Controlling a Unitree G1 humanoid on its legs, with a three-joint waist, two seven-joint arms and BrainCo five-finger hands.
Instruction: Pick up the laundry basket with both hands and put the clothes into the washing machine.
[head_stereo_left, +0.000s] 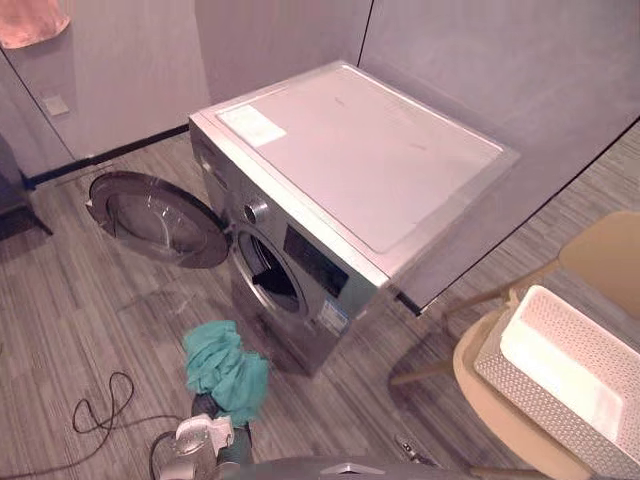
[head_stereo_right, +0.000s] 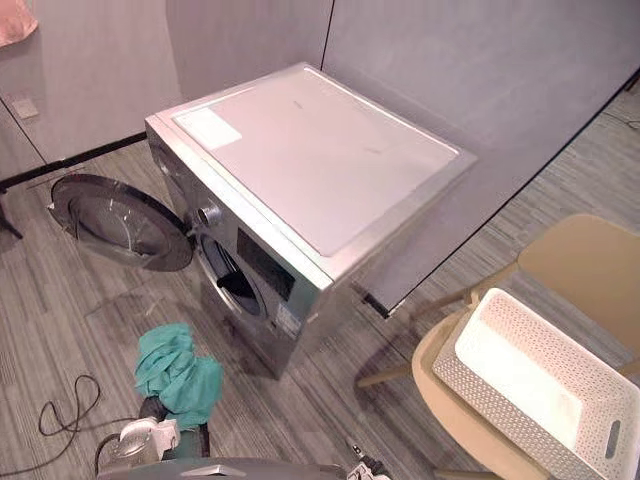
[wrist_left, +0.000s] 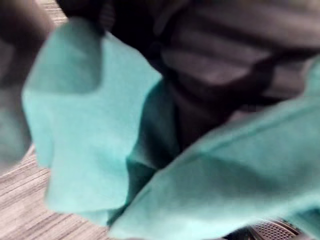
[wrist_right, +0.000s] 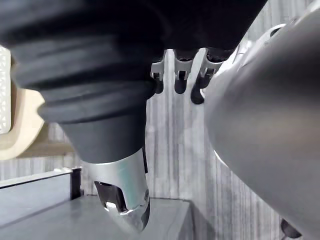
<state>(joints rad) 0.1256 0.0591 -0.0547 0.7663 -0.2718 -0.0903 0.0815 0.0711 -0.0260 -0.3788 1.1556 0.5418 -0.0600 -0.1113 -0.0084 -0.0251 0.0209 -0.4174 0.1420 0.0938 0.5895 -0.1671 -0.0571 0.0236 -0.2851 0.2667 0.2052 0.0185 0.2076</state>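
Observation:
A teal cloth (head_stereo_left: 226, 368) hangs bunched above the floor, just in front of the washing machine (head_stereo_left: 350, 150). My left hand (head_stereo_left: 206, 406) is under it, shut on the cloth, which drapes over the hand's dark cover (wrist_left: 225, 55). The machine's round door (head_stereo_left: 155, 215) is swung open to the left, and the dark drum opening (head_stereo_left: 270, 275) faces the cloth. The white perforated laundry basket (head_stereo_left: 520, 395) sits on a tan chair (head_stereo_left: 600, 250) at the right. My right hand (wrist_right: 122, 192) hangs beside my body with relaxed fingers (wrist_right: 179, 82), holding nothing.
The open door takes up floor space left of the machine. Grey walls close in behind and to the right of the machine. A pink cloth (head_stereo_left: 30, 22) hangs on the wall at the upper left. Wood-look floor lies between the machine and the chair.

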